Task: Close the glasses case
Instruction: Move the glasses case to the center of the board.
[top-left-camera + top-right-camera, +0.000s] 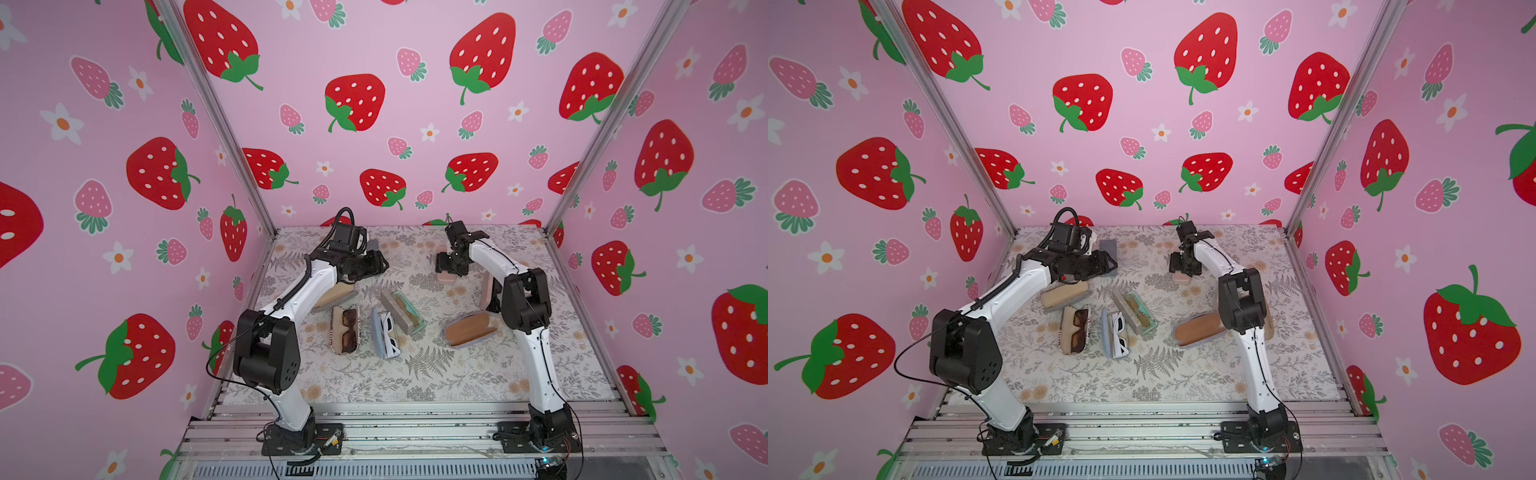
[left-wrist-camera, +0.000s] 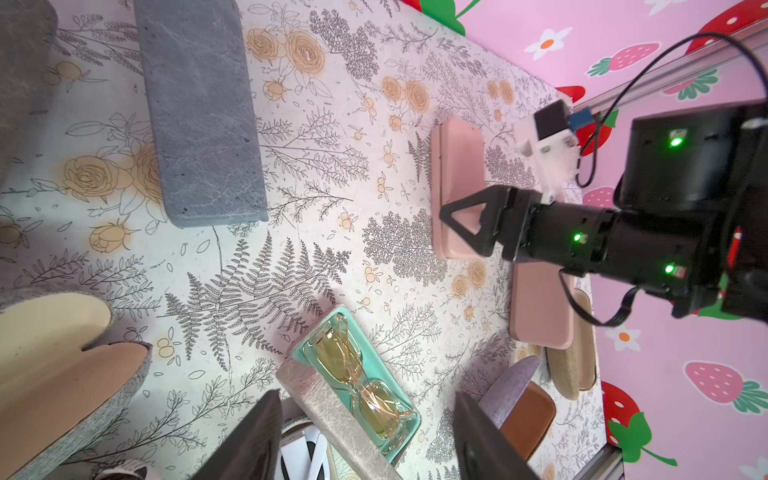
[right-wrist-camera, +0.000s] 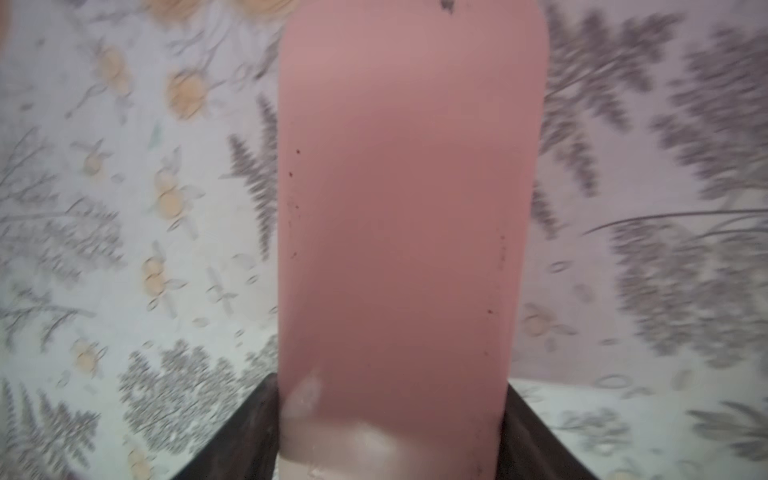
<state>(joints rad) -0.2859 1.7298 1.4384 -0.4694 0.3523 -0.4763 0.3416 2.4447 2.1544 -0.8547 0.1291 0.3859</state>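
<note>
Straddling the pink glasses case, the right gripper has a finger pressed against each long side near one end, so the jaws are clamped on it. The right wrist view is blurred. The case lies flat on the floral table, toward the far edge and right of centre; in the left wrist view its lid looks down on the base. The left gripper is held above the table on the far left, its jaws apart with nothing between them. Just beside it lies a closed grey case. Mid-table, three cases lie open: a teal case with yellow glasses, a blue case with white sunglasses, and a cream case with brown sunglasses. To the right is a lilac case, open, with a brown lining and no glasses visible. A second pink case lies near the right arm, partly hidden.
</note>
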